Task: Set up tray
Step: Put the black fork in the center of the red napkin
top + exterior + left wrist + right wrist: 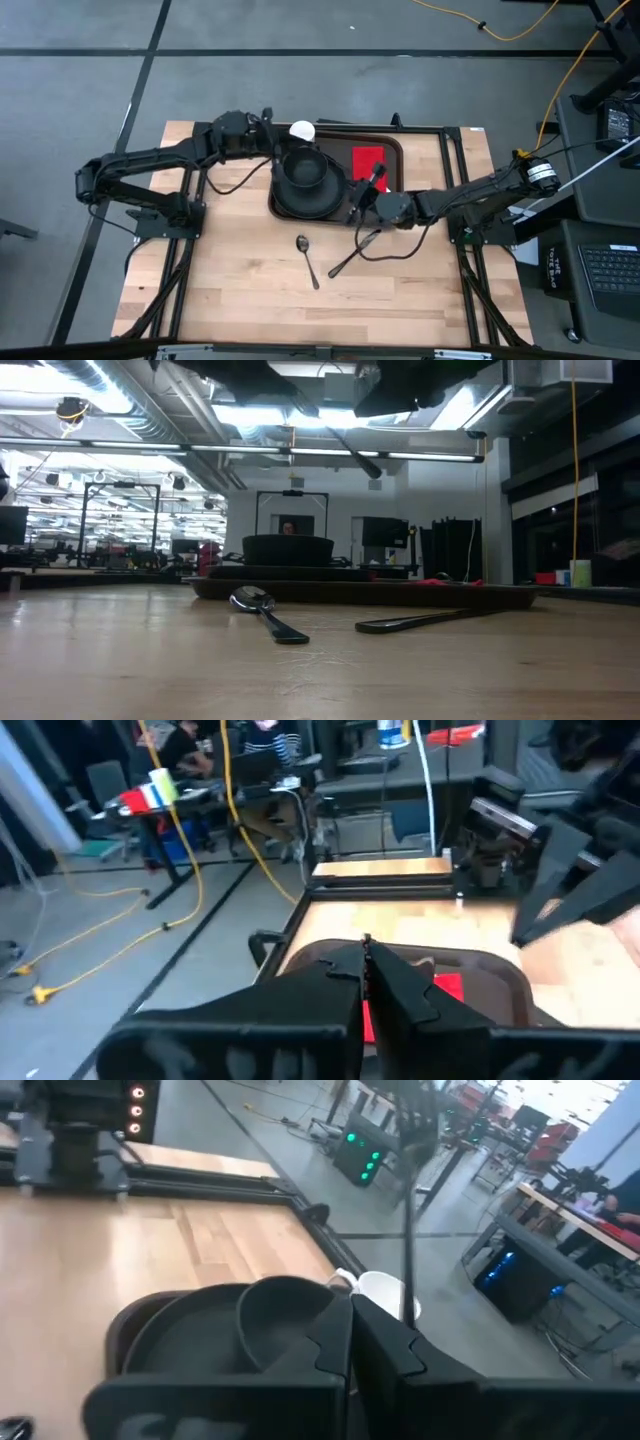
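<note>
The right gripper (372, 183) hovers over the tray's near right part, fingers (375, 1335) pressed together on a thin utensil; the left gripper (268, 140) hangs at the tray's far left corner, likewise pressed shut on the same utensil. Nearest on the wooden table (250, 290) lie a spoon (307, 258) and, just right of it, a dark fork (352, 257), both apart from the tray. Behind them sits the tray (396, 150), at the table's far middle: dark brown, rectangular, with rounded corners and a raised rim. On its left part rests a black plate (285, 200) with a black bowl (305, 168); on its right lies a red napkin (365, 160). A white cup (302, 130) stands at its far edge.
</note>
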`<control>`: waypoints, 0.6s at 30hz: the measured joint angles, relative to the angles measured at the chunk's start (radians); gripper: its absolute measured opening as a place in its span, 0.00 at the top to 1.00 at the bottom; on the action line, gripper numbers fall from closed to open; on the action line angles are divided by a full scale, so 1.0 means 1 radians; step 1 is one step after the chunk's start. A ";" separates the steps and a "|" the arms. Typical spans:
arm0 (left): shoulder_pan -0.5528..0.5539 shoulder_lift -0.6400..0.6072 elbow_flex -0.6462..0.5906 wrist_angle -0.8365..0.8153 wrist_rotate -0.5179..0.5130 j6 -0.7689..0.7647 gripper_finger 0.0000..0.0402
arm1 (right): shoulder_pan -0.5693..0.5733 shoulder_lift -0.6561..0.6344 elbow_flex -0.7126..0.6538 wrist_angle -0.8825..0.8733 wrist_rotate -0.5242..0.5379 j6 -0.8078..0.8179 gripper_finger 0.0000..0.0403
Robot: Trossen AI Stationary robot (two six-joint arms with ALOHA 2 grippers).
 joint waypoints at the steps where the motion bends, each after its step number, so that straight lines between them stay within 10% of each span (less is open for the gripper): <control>1: 0.012 0.005 0.000 0.003 0.006 0.006 0.99 | -0.010 0.000 0.000 0.011 0.000 -0.002 0.96; 18: 0.176 0.121 0.000 0.193 0.105 0.031 0.99 | -0.120 0.042 0.000 0.191 -0.093 -0.362 0.96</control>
